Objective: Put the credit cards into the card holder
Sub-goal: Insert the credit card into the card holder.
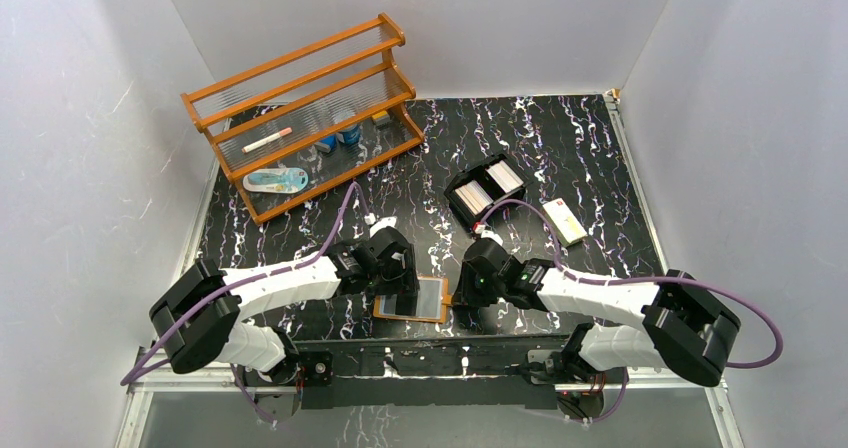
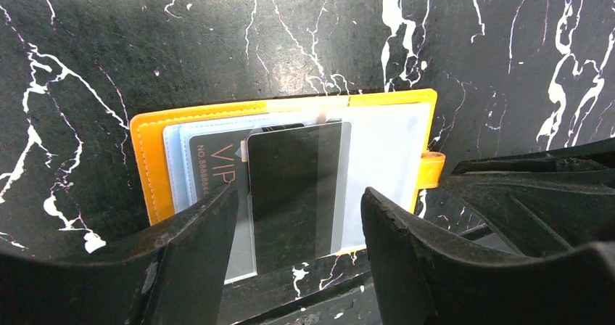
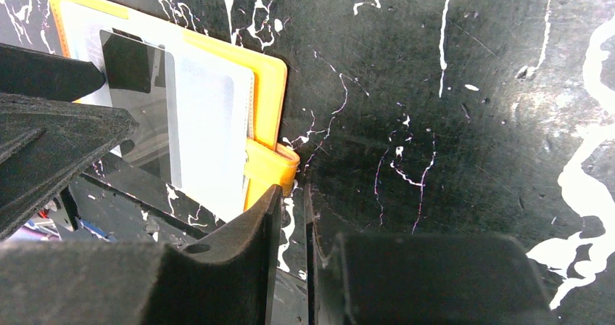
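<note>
One orange card holder [image 1: 428,300] is lying open at lower centre, with one dark VIP card [image 2: 217,167] showing inside. One black tray [image 1: 452,185] is holding two stacks of pale cards [image 1: 472,198]. One cream box [image 1: 565,221] is lying to its right. One wooden rack [image 1: 300,108] is standing at upper left.

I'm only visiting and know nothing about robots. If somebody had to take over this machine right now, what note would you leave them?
Left gripper: open, one finger on each side of a dark card, not clamped on it.
Right gripper: fingers almost together at the right edge of the card holder; nothing visible between them.
The card holder lies open at the near edge of the table.
Done: a VIP card sits in a sleeve. The dark card looks partly slid into the next sleeve, with its near end sticking out.
Left: push it fully in, then fetch the stacked cards from the black tray farther back.
</note>
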Controlling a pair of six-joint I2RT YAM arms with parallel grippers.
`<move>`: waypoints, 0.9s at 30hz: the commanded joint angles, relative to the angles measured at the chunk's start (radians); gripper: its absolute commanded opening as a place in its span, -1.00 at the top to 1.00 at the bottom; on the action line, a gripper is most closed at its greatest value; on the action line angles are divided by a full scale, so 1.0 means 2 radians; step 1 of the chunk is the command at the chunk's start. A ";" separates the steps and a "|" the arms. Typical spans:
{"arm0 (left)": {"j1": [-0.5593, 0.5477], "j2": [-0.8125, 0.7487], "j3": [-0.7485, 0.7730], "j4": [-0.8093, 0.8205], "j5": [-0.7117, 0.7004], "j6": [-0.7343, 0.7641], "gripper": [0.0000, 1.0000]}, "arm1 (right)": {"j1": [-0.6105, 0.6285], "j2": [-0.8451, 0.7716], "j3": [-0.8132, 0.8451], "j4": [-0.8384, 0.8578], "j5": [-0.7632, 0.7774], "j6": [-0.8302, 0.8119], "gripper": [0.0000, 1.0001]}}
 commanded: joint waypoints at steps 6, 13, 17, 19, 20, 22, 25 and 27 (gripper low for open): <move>-0.002 -0.006 0.010 0.010 0.021 -0.008 -0.22 | 0.003 0.018 -0.002 0.029 -0.003 -0.003 0.50; -0.005 0.003 0.000 0.037 0.041 -0.026 -0.22 | 0.003 0.025 -0.005 0.039 -0.006 -0.002 0.50; -0.009 0.005 -0.005 0.052 0.046 -0.032 -0.21 | 0.003 0.024 -0.008 0.043 -0.008 -0.001 0.50; -0.009 0.005 -0.004 0.061 0.046 -0.030 -0.21 | 0.003 0.026 -0.009 0.045 -0.009 -0.001 0.50; -0.010 0.005 -0.005 0.065 0.046 -0.030 -0.21 | 0.003 0.027 -0.009 0.046 -0.010 -0.001 0.50; -0.010 0.010 -0.005 0.071 0.048 -0.030 -0.21 | 0.003 0.028 -0.011 0.047 -0.010 0.000 0.50; -0.011 0.021 -0.005 0.074 0.057 -0.035 -0.20 | 0.003 0.027 -0.012 0.048 -0.010 0.001 0.50; -0.012 0.024 -0.006 0.071 0.061 -0.039 -0.19 | 0.003 0.027 -0.012 0.048 -0.009 0.001 0.50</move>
